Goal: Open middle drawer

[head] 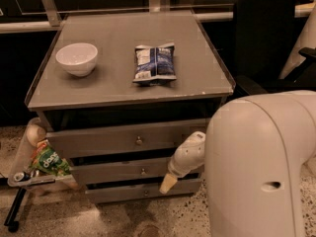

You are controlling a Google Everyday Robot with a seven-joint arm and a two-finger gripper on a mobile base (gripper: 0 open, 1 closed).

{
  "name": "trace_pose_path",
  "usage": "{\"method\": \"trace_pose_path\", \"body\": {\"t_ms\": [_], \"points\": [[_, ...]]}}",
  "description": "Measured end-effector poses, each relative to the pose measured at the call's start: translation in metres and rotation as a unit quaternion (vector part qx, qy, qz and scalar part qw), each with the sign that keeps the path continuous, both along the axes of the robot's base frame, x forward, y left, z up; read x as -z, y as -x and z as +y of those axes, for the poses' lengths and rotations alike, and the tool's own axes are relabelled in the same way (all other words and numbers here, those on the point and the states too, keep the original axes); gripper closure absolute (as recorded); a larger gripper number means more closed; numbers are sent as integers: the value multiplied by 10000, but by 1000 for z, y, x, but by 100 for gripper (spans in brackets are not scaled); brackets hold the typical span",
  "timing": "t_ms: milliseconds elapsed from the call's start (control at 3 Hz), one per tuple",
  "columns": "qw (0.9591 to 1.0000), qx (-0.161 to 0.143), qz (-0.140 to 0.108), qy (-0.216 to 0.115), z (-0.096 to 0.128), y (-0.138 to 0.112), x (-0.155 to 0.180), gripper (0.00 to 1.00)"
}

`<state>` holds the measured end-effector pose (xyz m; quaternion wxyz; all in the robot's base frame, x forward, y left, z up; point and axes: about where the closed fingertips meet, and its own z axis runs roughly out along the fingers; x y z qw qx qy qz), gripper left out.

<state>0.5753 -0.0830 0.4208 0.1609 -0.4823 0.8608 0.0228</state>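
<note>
The middle drawer [113,172] is a grey flat front with a small round metal knob [143,171], second in a grey cabinet. A taller drawer [98,142] is above it and a narrower one [118,193] below. My gripper [167,184], a white wrist ending in a tan tip, points down-left in front of the right part of the middle drawer, at its lower edge and right of the knob. It is not touching the knob. My large white arm housing [256,167] fills the lower right and hides the cabinet's right side.
A white bowl [77,58] and a blue snack bag [154,63] lie on the cabinet top [197,83]. A black chair [261,33] stands at the right. A green packet [48,162] and a black leg [24,179] sit low at the left, above speckled floor [98,221].
</note>
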Motion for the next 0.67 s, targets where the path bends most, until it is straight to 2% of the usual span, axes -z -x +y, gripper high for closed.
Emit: {"method": "trace_pose_path", "body": {"t_ms": [667], "points": [[9999,72,-88,25,-6,-20,20,0]]}}
